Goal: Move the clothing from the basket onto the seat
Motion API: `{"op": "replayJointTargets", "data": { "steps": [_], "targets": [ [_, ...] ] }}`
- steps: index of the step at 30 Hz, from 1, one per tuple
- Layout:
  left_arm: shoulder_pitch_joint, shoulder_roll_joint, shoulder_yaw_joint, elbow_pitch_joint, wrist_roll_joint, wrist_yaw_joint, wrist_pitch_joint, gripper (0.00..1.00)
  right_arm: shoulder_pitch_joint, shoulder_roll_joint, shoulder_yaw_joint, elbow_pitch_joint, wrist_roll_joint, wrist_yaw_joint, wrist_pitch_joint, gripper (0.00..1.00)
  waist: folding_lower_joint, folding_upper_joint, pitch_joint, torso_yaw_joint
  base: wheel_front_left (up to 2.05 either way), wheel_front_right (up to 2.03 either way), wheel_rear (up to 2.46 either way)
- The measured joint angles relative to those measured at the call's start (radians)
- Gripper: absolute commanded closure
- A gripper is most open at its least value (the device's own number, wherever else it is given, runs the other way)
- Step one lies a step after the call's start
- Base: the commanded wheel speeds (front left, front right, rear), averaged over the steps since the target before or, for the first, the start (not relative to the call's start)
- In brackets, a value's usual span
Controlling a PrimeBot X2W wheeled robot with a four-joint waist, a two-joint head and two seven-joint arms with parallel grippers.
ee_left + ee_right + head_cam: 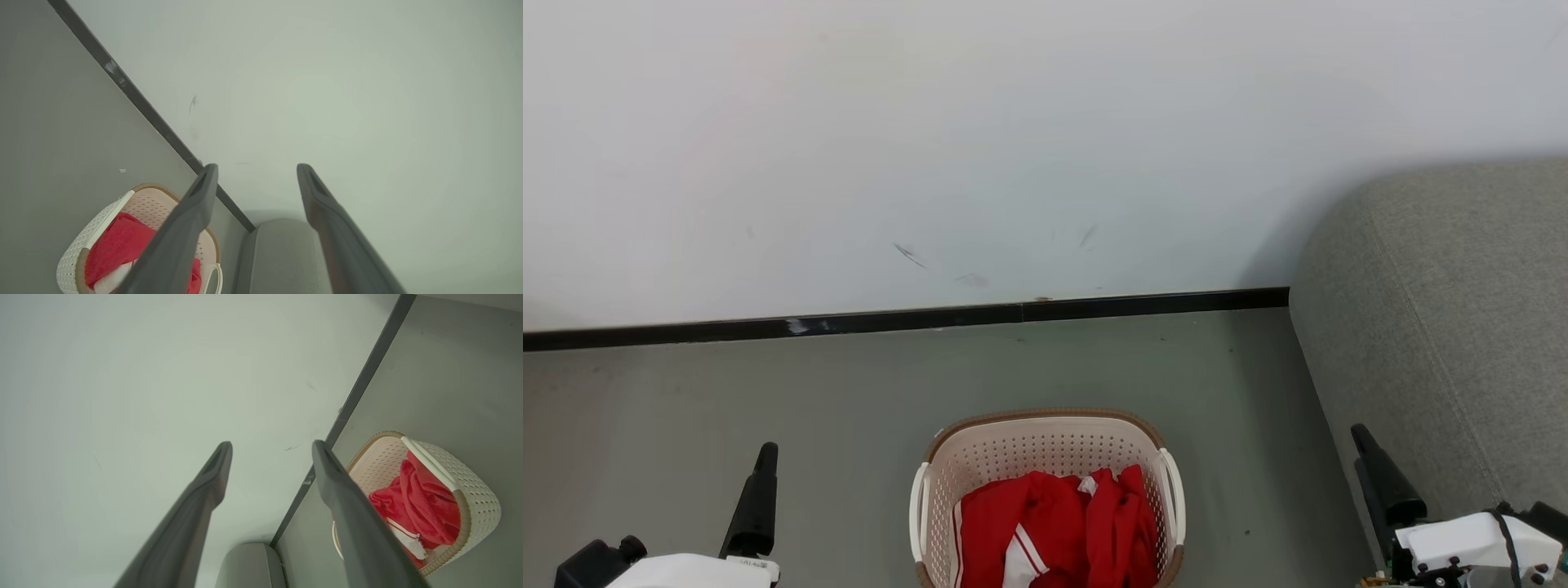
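The cream-white basket (1045, 418) stands on the floor at the bottom centre of the head view. The red clothing (1054, 523) with white trim lies bunched inside it. At the right rises the grey seat (1445, 327), rounded at its corner. My left gripper (257, 169) is open and empty, low at the left of the basket (77, 249). My right gripper (272, 445) is open too, with nothing between its fingers, in front of the seat's left edge. Both grippers point at the wall, apart from the clothing (425, 502).
A white wall (1013, 147) with a few scuff marks stands behind the basket. A black skirting board (890, 320) runs along its foot. Grey-green floor (727, 392) spreads left of the basket and between basket and seat.
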Motion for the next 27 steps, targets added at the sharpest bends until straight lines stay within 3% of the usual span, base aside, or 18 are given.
{"op": "replayJointTargets", "data": {
  "steps": [14, 20, 27],
  "targets": [
    [0.0, 0.029, -0.051, -0.065, 0.285, 0.048, -0.053, 0.0, -0.014, -0.008, 0.036, -0.011, -0.287, 0.0, -0.043, 0.0, 0.0095, 0.0, -0.009, 0.003, 0.0, 0.0, 0.0],
    [0.019, 0.035, -0.072, -0.072, 0.395, 0.078, -0.073, 0.0, -0.014, -0.005, 0.047, -0.011, -0.402, 0.0, -0.064, 0.0, 0.0094, 0.0, -0.01, 0.004, 0.0, 0.0, 0.0],
    [0.041, 0.036, -0.091, -0.073, 0.508, 0.113, -0.099, 0.0, -0.013, 0.0, 0.057, -0.011, -0.525, 0.0, -0.089, 0.0, 0.0041, 0.0, -0.009, 0.004, 0.0, 0.0, 0.0]
  ]
}}
